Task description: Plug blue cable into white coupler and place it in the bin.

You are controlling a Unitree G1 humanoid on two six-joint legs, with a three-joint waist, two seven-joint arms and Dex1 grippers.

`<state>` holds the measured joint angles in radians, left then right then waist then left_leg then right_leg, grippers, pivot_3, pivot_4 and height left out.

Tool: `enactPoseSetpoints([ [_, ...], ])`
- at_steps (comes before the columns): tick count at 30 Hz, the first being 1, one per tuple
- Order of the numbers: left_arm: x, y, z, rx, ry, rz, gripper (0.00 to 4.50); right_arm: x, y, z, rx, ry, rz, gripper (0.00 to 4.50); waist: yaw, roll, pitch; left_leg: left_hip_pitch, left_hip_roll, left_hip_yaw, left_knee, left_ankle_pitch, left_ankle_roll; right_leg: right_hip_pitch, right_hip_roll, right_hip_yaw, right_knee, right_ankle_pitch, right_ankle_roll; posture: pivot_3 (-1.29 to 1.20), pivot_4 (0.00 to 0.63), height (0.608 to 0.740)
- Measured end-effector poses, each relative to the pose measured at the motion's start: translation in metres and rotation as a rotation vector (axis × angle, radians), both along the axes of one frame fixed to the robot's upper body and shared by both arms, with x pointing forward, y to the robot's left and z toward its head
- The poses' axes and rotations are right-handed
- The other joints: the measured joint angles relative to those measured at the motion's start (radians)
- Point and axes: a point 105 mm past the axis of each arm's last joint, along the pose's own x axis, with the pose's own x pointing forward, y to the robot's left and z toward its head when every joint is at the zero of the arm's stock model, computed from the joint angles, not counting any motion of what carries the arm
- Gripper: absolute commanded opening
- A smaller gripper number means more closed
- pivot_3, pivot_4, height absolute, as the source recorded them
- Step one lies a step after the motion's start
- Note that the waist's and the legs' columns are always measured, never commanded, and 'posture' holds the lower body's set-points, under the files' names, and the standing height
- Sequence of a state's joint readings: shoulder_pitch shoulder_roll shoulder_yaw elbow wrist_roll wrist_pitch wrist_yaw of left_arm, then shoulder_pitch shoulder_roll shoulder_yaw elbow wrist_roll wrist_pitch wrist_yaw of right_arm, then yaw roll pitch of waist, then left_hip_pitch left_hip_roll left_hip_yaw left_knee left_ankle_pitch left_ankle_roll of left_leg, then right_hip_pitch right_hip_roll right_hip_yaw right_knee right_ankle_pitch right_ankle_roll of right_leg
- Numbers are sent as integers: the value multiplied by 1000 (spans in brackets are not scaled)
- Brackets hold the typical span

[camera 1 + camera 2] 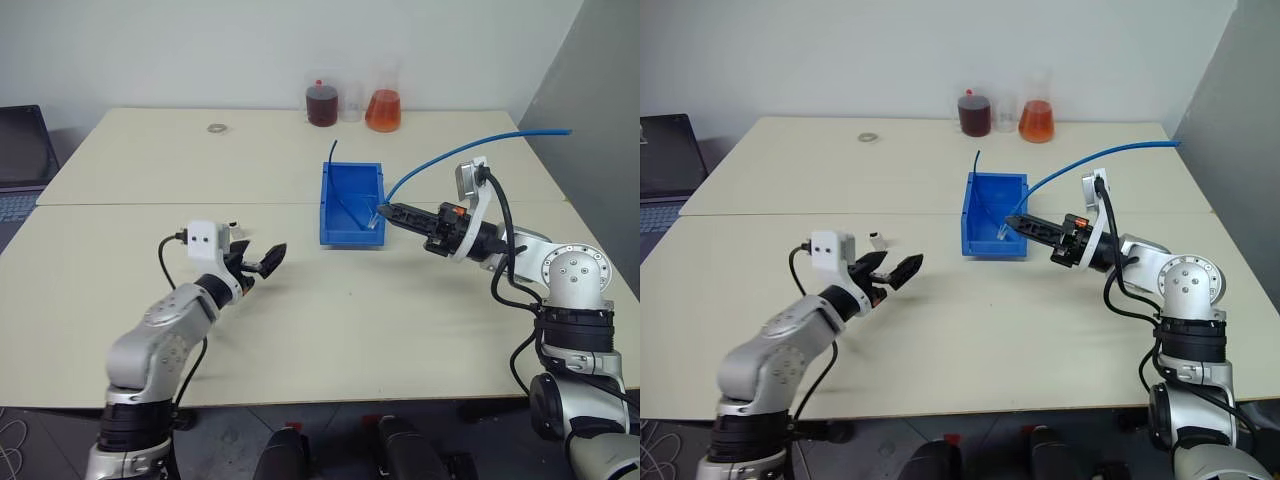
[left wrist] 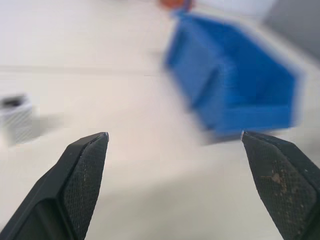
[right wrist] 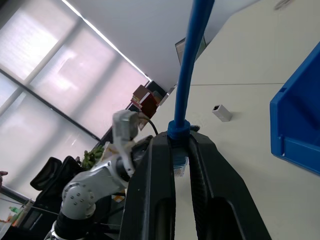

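Left pincer (image 1: 257, 262), nearest the viewer, hangs some way above the tabletop (image 1: 350, 330) with its two black fingers spread wide and nothing between them. The coupler (image 1: 877, 240), a small white block, lies free on the tabletop just beyond that pincer, dark opening visible in the right wrist view; it is not plugged and not held. The wide spread and level pose suit an approach to pick the coupler up, judged from its closeness.

Right pincer (image 1: 385, 211), farther off and raised, is clamped on the cable (image 1: 470, 146) close behind its clear plug, so the plug projects past the fingertips and stays stiff enough to be steered into a socket. The plug hovers at the near right corner of the bin (image 1: 338, 222); the rest of the cable arches up and away to the right, off the tabletop.

The bin stands mid-tabletop between the arms, a dark thin wire (image 1: 331, 151) poking from its far wall. Beyond it, flasks (image 1: 383, 108) and a metal ring (image 1: 216, 128) stand well apart from the work.
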<state>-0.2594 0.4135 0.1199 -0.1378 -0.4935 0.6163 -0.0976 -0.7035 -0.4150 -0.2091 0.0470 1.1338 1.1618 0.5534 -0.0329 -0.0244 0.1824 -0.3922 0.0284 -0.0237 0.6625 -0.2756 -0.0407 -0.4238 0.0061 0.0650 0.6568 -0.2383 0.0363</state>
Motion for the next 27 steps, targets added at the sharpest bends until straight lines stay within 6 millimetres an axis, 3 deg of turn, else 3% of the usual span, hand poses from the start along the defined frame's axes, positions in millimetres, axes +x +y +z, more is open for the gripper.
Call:
enactPoseSetpoints([
  [2, 9, 15, -16, 36, 31, 152, 4485, 1, -1, -1, -10, -2, -5, 131, 2, 0, 0, -1, 0, 0, 0, 0, 0, 0, 0, 0, 0, 0, 0, 0, 150, 740],
  [7, 34, 31, -20, 100, 31, 336, 4485, 0, 0, -2, -14, -3, 0, 131, 4, 0, 0, -2, 0, -1, 1, 0, 0, -1, 0, -1, 0, 1, 0, 0, 150, 740],
  [14, 60, 24, -16, 95, 11, 331, 4485, 3, -1, -4, -29, -6, -17, 131, 3, 0, 0, -3, 0, -1, 0, 0, 0, -1, -1, -2, 0, 1, 0, 0, 150, 740],
  [27, 72, 9, -15, 70, 5, 283, 4485, 3, -3, -4, -29, -9, -27, 131, 6, 0, 0, -3, -1, -1, 1, 0, 0, -1, -2, -2, 1, 1, 0, 0, 150, 740],
])
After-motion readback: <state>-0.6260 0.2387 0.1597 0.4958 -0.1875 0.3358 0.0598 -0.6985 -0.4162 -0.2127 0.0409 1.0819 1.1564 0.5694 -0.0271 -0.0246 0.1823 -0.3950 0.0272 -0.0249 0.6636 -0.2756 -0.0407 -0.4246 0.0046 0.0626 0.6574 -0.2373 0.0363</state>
